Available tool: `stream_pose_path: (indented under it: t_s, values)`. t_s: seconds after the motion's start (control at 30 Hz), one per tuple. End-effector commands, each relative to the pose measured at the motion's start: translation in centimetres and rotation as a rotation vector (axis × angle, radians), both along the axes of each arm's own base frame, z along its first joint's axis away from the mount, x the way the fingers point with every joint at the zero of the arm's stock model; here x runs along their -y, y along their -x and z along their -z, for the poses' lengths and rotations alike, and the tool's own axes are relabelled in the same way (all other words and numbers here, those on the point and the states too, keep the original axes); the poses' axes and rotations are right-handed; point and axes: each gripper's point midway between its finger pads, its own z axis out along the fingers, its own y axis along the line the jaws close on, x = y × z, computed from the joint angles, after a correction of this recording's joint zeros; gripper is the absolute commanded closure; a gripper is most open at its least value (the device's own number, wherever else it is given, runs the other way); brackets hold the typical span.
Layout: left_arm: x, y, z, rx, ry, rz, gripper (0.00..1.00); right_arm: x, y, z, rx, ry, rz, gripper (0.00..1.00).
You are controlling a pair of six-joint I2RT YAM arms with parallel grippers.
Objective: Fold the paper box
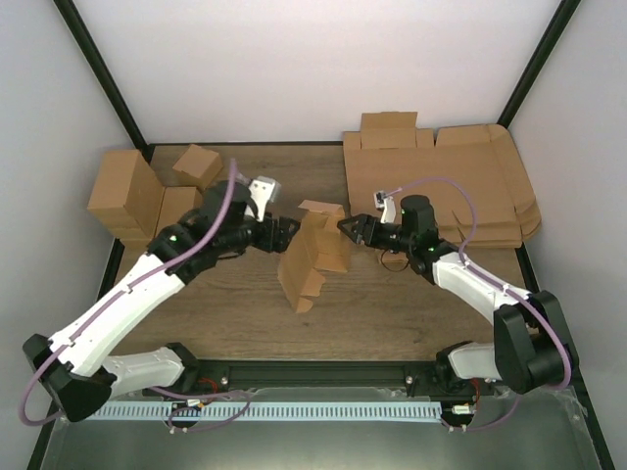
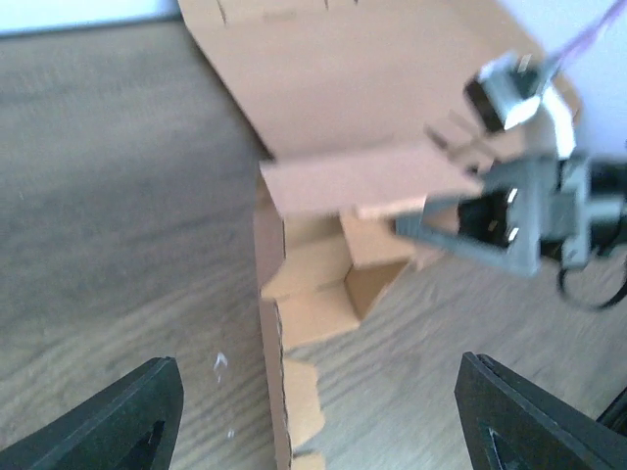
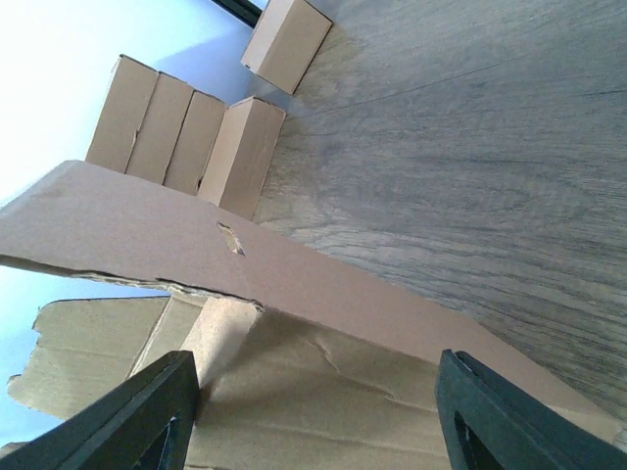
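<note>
Precariously, the half-folded paper box [image 1: 312, 257] is standing at the centre of the desk [image 1: 411, 304], the left hand [image 1: 290, 232] gaping at its 9 o'clock, the right hand [image 1: 346, 227] spread around a panel at 3 o'clock, grip unclear; unsupported, it is likely risking toppling or springing open.

From above and behind the arm bases, looking steeply down on the whole table [image 1: 392, 304], far enough to take in both arms. From the left wrist, high over the wood, facing the paper box [image 2: 333, 181], framed by the left gripper [image 2: 315, 362] (right gripper [image 2: 460, 230] beyond). From the right wrist, tilted, almost against that cardboard, facing the blocky boxes [image 3: 186, 127]. Shared by all three: the paper box.
</note>
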Motion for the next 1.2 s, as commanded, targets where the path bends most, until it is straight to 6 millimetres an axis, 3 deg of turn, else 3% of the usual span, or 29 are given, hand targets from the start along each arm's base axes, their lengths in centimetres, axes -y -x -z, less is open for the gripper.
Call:
stream_pose_path:
  t_s: [0.0,0.1,0.33,0.6,1.17]
  values:
    - [-0.5,-0.9,-4.6,0.017,0.146,-0.023,0.22,0.6,0.6,1.1,-0.015,0.036,-0.004,0.31]
    - [-1.6,-2.6,-4.2,-0.046,0.209,-0.037,0.3,0.7,0.7,1.1,-0.014,0.039,-0.003,0.31]
    - [-2.5,-4.7,-0.4,-0.204,0.379,-0.005,0.36,0.6,0.6,1.2,-0.018,0.037,-0.007,0.31]
    - [-0.3,-4.7,3.9,-0.337,0.428,0.136,0.37,0.3,0.5,1.4,-0.024,0.03,-0.025,0.31]
    - [1.7,-6.1,7.9,-0.437,0.447,0.193,0.43,0.0,0.4,0.6,0.0,0.024,-0.044,0.3]
